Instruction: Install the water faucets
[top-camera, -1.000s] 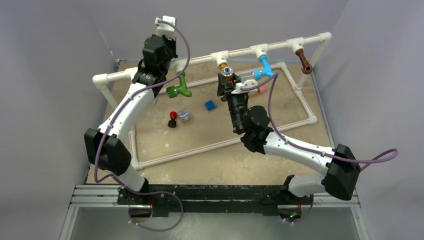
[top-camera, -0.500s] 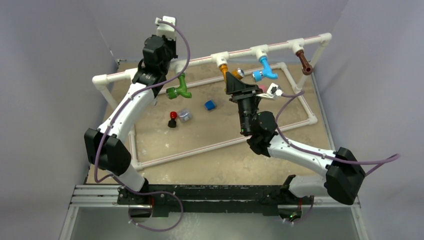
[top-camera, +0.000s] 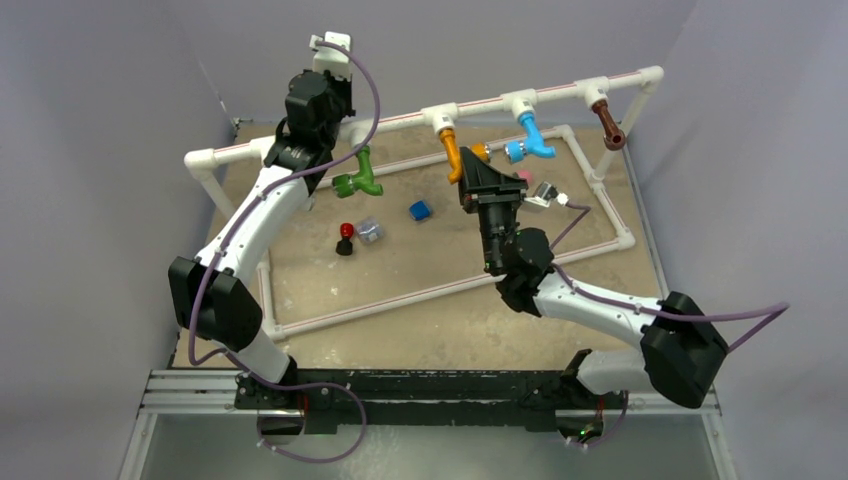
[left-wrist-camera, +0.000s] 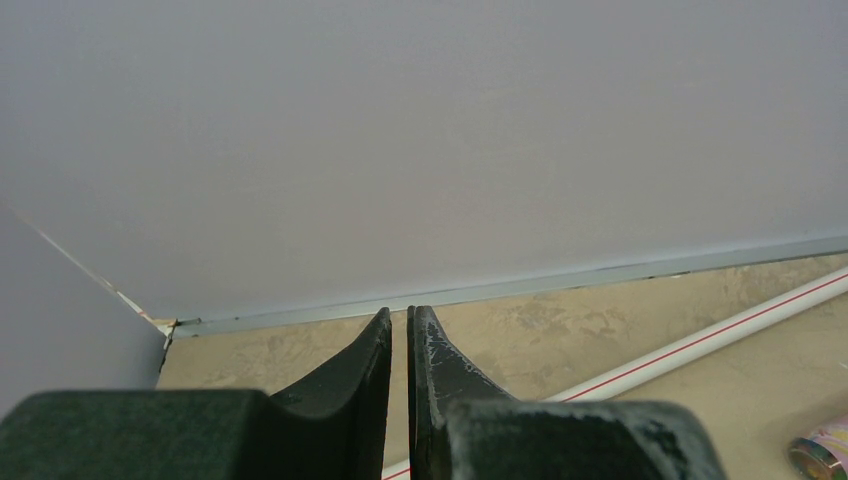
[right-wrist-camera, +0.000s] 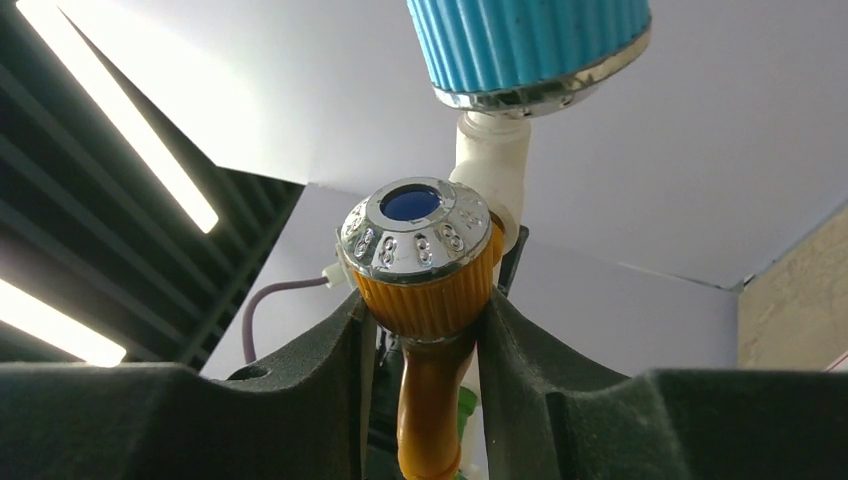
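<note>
The orange faucet (top-camera: 452, 152) hangs from the middle white tee (top-camera: 439, 117) of the raised pipe rail. My right gripper (top-camera: 472, 168) is shut on its ridged collar, which shows chrome-capped between the pads in the right wrist view (right-wrist-camera: 425, 270). The blue faucet (top-camera: 529, 138) and the brown faucet (top-camera: 608, 124) hang from tees further right. The blue collar (right-wrist-camera: 530, 45) is just right of the orange one. The green faucet (top-camera: 359, 176) hangs at the left of the rail. My left gripper (left-wrist-camera: 398, 318) is shut and empty, pointing at the back wall near the green faucet.
The white pipe frame (top-camera: 400, 292) lies on the tan table. Inside it lie a black-and-red piece (top-camera: 345, 239), a clear-grey block (top-camera: 370, 231) and a blue block (top-camera: 420, 210). The pink-and-brown cylinder (left-wrist-camera: 822, 456) is near my right wrist. Walls close in at the back and sides.
My right wrist has rolled with the orange faucet in its grip. The faucet's capped end has swung from facing up to the right, and its spout now shows below the tee. The left arm is still.
</note>
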